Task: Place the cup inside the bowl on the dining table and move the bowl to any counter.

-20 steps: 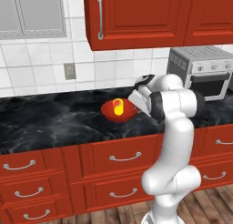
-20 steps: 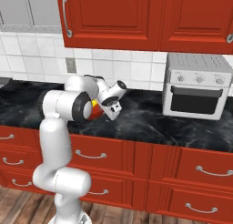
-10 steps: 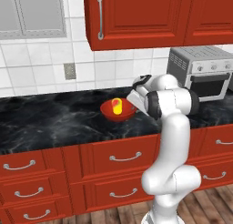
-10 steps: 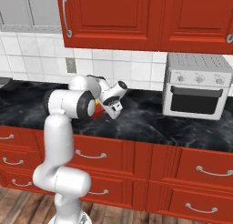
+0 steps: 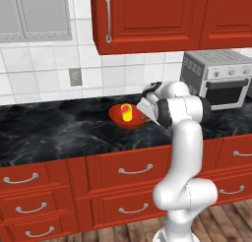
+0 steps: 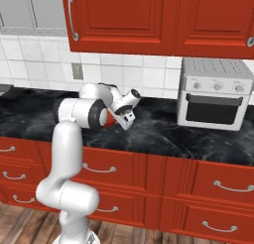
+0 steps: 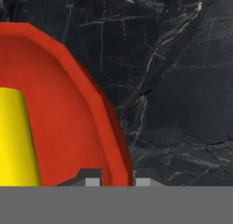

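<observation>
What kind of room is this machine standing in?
A kitchen, rendered by computer: a black marble counter over red drawers, red wall cabinets above white tiles, and a toaster oven.

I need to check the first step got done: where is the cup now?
The cup lies on its side inside the bowl, which sits on the counter left of the toaster oven; in the hand view it lies left of the end effector, which straddles the bowl's rim.
</observation>
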Controlling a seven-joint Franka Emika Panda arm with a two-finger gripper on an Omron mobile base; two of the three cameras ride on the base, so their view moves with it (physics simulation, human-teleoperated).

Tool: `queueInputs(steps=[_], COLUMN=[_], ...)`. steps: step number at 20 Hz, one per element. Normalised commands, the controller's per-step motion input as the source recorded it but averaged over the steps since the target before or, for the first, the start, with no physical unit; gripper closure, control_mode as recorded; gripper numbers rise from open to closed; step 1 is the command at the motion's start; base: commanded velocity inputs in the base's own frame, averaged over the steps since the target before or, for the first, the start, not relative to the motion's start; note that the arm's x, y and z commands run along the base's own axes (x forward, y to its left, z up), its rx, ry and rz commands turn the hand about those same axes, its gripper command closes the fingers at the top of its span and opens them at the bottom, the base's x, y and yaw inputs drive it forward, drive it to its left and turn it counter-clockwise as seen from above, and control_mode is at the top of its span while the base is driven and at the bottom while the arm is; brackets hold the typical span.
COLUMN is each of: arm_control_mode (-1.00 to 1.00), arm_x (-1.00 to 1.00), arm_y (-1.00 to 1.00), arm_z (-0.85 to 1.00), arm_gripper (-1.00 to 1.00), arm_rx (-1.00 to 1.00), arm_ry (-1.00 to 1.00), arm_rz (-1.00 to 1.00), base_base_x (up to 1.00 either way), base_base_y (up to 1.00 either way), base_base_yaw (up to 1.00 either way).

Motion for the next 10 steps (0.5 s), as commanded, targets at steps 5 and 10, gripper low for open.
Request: queueInputs(steps=[5, 10], arm_control_mode=[-1.00, -1.00], arm_x=[0.01, 0.00], arm_y=[0.00, 0.01], arm_z=[-0.03, 0.00], arm_gripper=[1.00, 1.00], arm_rx=[0.00, 0.00], arm_ry=[0.01, 0.00], arm_rz=[0.00, 0.00], base_base_x=[0.00, 0.00], base_base_y=[0.00, 0.00], base_base_yaw=[0.00, 0.00])
